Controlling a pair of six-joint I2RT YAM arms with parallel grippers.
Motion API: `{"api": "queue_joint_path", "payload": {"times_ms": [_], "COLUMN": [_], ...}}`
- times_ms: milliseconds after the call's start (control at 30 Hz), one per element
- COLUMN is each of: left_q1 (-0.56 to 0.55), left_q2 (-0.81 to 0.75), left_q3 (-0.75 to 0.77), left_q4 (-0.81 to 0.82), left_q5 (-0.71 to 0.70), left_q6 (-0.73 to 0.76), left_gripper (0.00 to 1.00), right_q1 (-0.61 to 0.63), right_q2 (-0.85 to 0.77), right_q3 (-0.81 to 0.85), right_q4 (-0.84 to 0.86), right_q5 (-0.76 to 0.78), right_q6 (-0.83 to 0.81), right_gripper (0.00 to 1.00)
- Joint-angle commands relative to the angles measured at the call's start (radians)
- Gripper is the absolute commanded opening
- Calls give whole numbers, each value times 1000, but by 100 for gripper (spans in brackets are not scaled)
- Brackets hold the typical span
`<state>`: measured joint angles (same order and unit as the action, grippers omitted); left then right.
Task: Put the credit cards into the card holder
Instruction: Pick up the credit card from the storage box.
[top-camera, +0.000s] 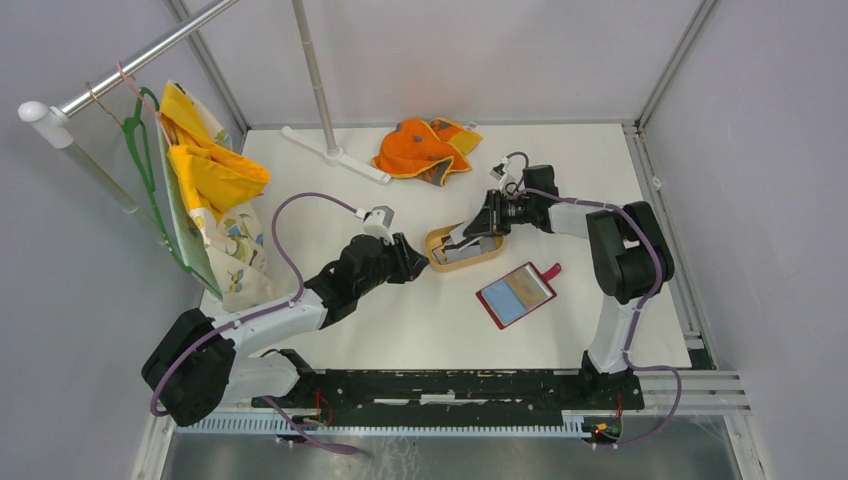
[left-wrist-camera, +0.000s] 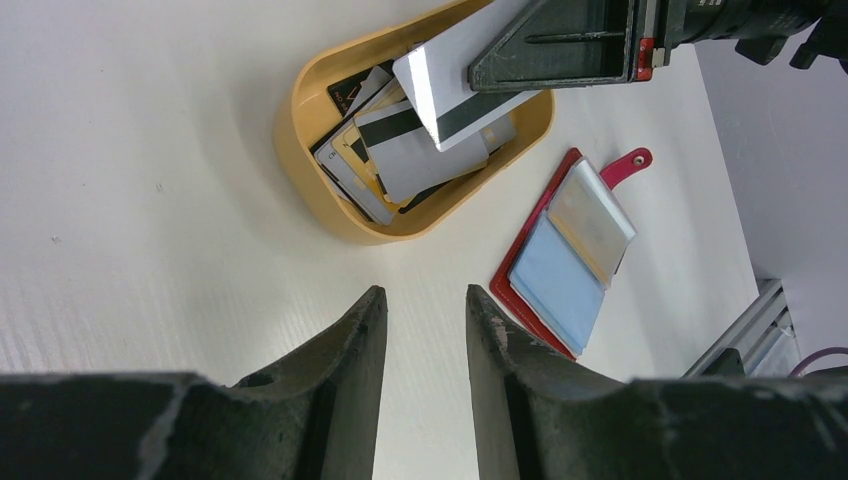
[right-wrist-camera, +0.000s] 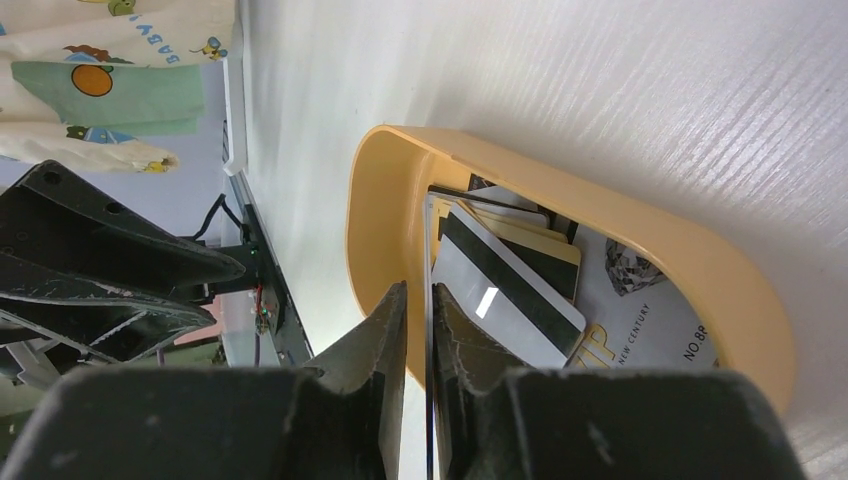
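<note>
A tan oval tray (top-camera: 437, 262) holds several credit cards (left-wrist-camera: 400, 160), grey and white with dark stripes. My right gripper (right-wrist-camera: 418, 288) reaches down into the tray. A white striped card (left-wrist-camera: 440, 85) stands edge-on between its fingers, tilted up out of the pile. The card lies against one finger, with a narrow gap to the other. The red card holder (top-camera: 515, 294) lies open on the table right of the tray, its pale blue inside up. My left gripper (left-wrist-camera: 425, 292) hovers open and empty just left of the tray (left-wrist-camera: 300, 130).
An orange cloth (top-camera: 425, 148) lies at the back. A white stand base (top-camera: 335, 155) with its pole sits beside it. Yellow and patterned clothes (top-camera: 205, 180) hang from a rail at the left. Grey walls close in the table on three sides.
</note>
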<state>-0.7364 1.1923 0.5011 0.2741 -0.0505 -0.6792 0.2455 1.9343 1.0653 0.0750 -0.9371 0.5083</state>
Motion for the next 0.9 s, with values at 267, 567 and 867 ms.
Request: {"api": "queue_joint_path", "payload": {"times_ms": [267,567,867], "left_q1": [-5,-4,-5], "left_q2": [-28,-33,-34], "left_q3": [11,8,13], "left_q4": [22,20,16], "left_q5": [-11,-11,-13], "left_q6": [-20,-20,-17], "left_gripper": [41,41,41], "right_q1": [-23,-24,-25], "right_q2": [-23,-26,-43], "right_q3": [-5,23,47], "right_q4": [29,-50,-108], "right_q5": [-28,15,43], "right_q6": [-8,-88,-136], "right_gripper": [22,24,24]}}
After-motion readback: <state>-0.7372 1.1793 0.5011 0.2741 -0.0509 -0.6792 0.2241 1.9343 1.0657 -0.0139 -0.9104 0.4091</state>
